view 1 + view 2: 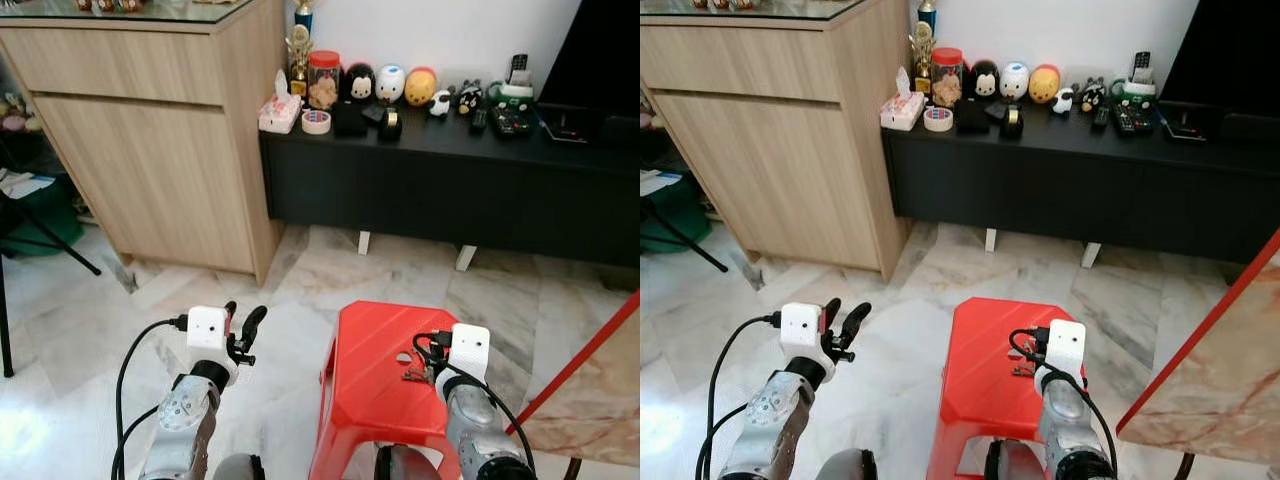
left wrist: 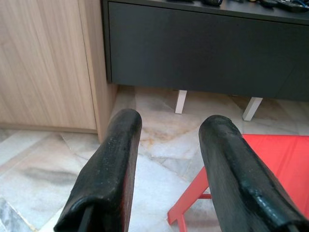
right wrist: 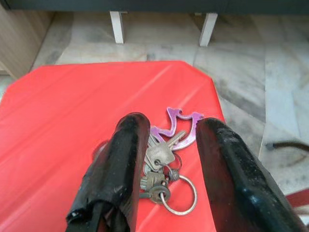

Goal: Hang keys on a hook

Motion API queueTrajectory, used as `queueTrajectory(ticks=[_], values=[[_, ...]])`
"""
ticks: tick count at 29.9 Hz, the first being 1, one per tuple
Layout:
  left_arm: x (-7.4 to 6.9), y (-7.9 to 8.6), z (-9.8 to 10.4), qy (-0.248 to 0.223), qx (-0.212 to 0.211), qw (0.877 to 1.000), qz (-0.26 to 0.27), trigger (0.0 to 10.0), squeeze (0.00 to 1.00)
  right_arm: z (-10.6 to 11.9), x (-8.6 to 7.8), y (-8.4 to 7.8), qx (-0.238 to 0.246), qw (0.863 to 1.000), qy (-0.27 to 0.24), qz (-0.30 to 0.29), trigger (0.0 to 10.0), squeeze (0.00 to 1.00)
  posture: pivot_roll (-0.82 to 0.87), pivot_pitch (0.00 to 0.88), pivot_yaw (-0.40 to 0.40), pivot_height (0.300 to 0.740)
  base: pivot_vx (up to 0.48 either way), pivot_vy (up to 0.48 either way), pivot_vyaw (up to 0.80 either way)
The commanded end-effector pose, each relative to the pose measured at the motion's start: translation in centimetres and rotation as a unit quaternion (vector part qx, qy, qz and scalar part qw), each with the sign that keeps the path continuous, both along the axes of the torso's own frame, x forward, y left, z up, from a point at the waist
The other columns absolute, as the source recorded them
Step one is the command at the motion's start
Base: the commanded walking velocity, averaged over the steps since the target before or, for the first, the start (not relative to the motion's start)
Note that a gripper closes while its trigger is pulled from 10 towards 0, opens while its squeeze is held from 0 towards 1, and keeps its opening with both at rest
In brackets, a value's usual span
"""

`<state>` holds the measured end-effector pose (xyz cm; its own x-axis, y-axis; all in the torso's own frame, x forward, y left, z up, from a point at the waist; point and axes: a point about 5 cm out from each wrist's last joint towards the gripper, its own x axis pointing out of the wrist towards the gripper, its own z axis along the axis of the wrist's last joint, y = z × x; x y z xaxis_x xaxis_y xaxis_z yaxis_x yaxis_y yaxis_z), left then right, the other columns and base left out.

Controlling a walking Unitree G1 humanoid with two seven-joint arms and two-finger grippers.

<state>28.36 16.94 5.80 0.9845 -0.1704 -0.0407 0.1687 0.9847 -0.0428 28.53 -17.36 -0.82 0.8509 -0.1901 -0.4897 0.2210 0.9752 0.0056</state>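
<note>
Your right gripper [image 3: 166, 159] has its two black fingers [image 3: 126, 159] spread apart, and the bunch of keys [image 3: 161, 171] lies between them on the top of the red stool [image 3: 72, 106]. The keys sit closer to one finger, which seems to touch or overlap their edge, though you can't be sure of contact from this angle. A purple clip [image 3: 179, 126] at the bunch's far end lies flat on the stool just past the fingertips, and a plain metal ring [image 3: 181, 195] sits at the near end, back toward the wrist. Nothing is clamped.

From the head camera, the keys show as a small dark cluster near the stool's right edge, right at the gripper.

Your left gripper [image 1: 240, 330] is held up over the marble floor [image 1: 300, 290], left of the stool, its fingers also parted and empty. Beyond stand a wooden cabinet [image 1: 150, 150] and a low black console [image 1: 440, 190].
</note>
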Motion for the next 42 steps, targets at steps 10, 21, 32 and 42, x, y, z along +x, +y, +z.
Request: queueTrajectory(ticks=[10,21,32,42], values=[[-1.5,-0.7,0.2,-0.003,-0.006,1.0,-0.011,10.0,0.0,-0.5,0.0,-0.1,0.023,0.999,0.029,-0.005,10.0,0.0,0.05,0.151,-0.042,0.623,0.0,0.0,0.0],[-3.4,-0.4,0.7,0.003,-0.003,1.0,-0.009,10.0,0.0,-0.2,0.4,-0.5,0.019,0.999,0.037,0.007,10.0,0.0,0.08,0.22,-0.033,0.623,0.0,0.0,0.0],[-3.6,-0.6,1.6,0.001,0.002,1.0,-0.013,10.0,0.0,-0.1,0.9,0.4,0.087,0.995,0.046,0.007,10.0,0.0,0.09,0.237,-0.025,0.623,0.0,0.0,0.0],[-3.4,-0.7,1.8,0.005,0.008,1.0,-0.016,10.0,0.0,-1.2,0.0,2.1,0.113,0.989,0.082,0.053,10.0,0.0,0.09,0.222,-0.022,0.623,0.0,0.0,0.0]])
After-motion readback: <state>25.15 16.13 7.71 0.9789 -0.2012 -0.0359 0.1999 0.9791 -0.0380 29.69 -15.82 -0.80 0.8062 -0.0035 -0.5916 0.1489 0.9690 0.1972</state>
